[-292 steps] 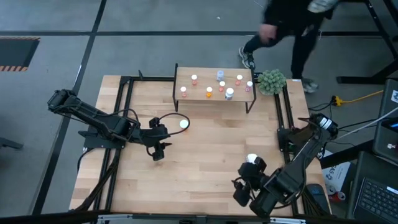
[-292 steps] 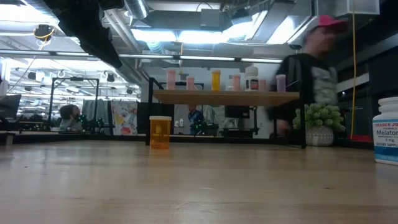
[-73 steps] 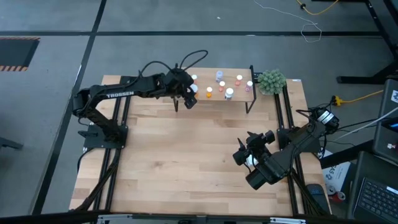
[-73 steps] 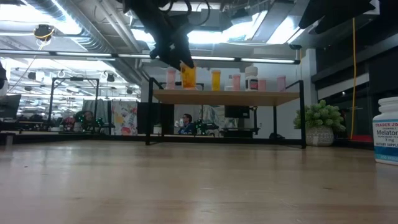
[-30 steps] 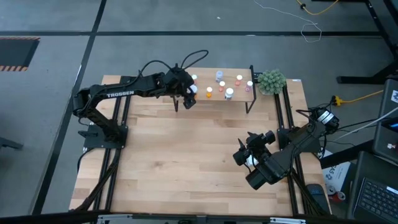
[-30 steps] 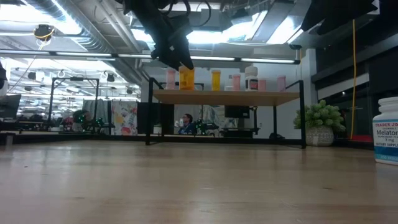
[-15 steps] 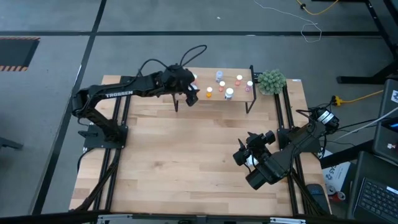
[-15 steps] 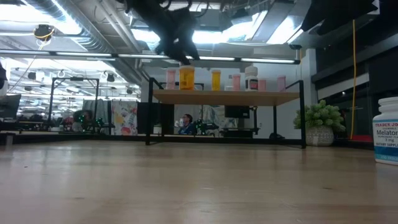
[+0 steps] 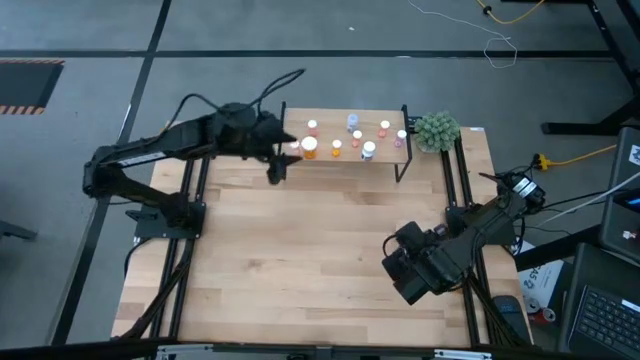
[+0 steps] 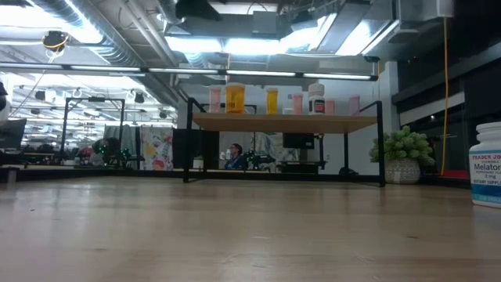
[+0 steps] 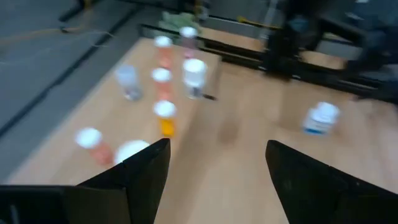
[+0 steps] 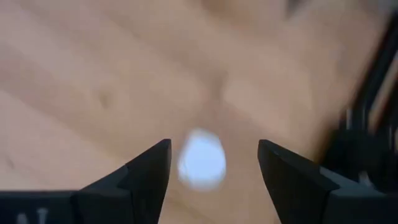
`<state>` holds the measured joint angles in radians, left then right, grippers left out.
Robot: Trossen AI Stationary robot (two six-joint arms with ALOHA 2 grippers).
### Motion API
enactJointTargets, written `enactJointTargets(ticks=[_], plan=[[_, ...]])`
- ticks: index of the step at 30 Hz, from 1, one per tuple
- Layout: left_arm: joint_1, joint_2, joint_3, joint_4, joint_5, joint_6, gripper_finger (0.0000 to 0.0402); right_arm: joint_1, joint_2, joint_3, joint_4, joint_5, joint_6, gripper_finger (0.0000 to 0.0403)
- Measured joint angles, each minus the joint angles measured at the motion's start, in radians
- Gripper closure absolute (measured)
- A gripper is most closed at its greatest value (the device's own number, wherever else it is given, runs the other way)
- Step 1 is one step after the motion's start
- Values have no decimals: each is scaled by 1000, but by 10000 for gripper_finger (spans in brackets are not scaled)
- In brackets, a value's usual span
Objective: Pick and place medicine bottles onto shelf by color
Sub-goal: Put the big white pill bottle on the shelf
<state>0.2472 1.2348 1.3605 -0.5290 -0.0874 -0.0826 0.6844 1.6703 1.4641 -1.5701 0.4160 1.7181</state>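
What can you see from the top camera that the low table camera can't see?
Only the high view shows both arms: the left gripper, open, beside the shelf's left end, and the right gripper over the table's right side. Only the low view shows the white labelled bottle standing on the table, and the room behind. Both show the shelf with its bottles, including the orange bottle, and the green plant.

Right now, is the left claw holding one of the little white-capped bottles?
No, the left gripper is open and empty; the orange bottle stands on the wooden shelf.
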Motion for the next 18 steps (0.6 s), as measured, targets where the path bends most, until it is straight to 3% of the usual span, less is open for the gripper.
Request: enactJointTargets(ticks=[3,9,18], plan=[[-41,-22,0,-29,8,-28,140,-9,0,-40,14,-137,52,165],[-115,-32,0,-136,8,-67,140,-14,0,-128,190,-151,119,169],[-199,-31,0,-203,1,-62,140,-41,0,-253,257,-191,191,169]])
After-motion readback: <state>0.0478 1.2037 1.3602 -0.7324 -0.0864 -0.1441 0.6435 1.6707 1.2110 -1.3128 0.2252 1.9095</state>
